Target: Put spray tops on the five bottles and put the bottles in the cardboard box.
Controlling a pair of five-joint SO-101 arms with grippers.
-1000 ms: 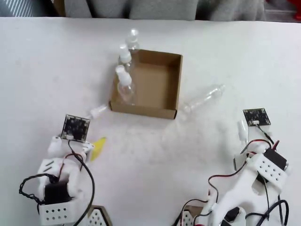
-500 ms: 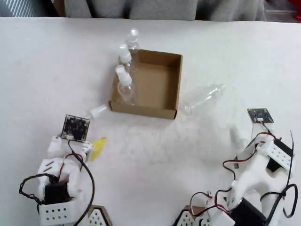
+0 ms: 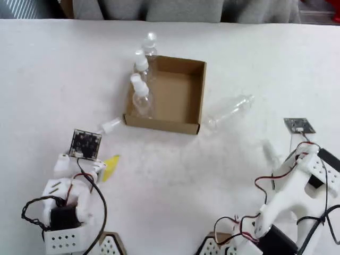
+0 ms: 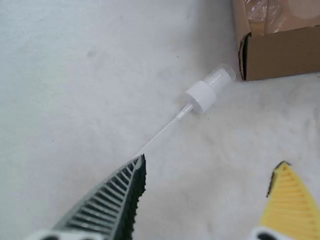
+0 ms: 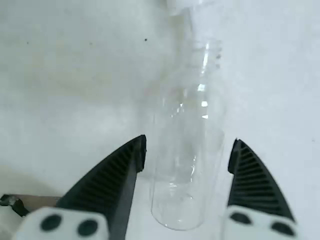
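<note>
Although three topped bottles stand in the cardboard box [image 3: 183,93], more remains: the right hand [image 5: 189,141], jaws wide, straddles a clear bottle [image 5: 186,170] on the counter [image 3: 53,64] at the box's four o'clock.

Nothing readable here tbh. No text, labels or numbers I can make out on the cardboard box [image 3: 159,123], the lying bottle [image 3: 229,110] or the spray top [image 4: 206,92].

White table [image 3: 53,64]: box [image 3: 166,123], spray top [image 3: 110,126], bottle [image 3: 228,111], apparently uncapped.
</note>
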